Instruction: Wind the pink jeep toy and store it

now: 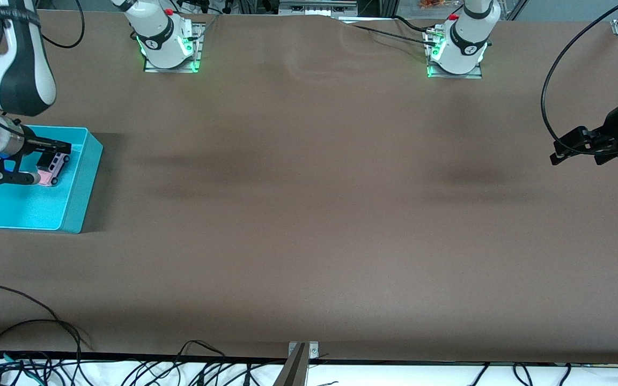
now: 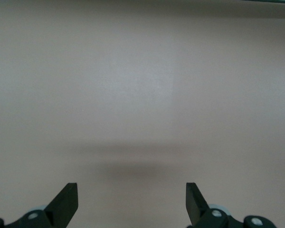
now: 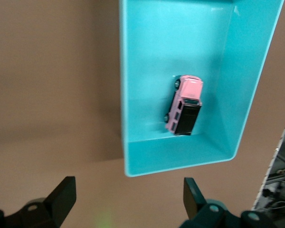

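Observation:
The pink jeep toy [image 1: 54, 167] lies on the floor of the turquoise bin [image 1: 81, 182] at the right arm's end of the table. In the right wrist view the jeep [image 3: 185, 104] shows its pale pink body and black rear roof inside the bin [image 3: 152, 47]. My right gripper [image 1: 51, 161] is open and empty, raised over the bin; the right wrist view shows its jaws [image 3: 129, 194] wide apart with only table between them. My left gripper [image 1: 554, 151] is open and empty over bare table at the left arm's end, as its own view [image 2: 132, 199] shows.
The brown table [image 1: 309, 214] holds nothing else. Loose black cables [image 1: 46, 364] lie along the edge nearest the front camera. The two arm bases [image 1: 169, 43] stand at the table's back edge.

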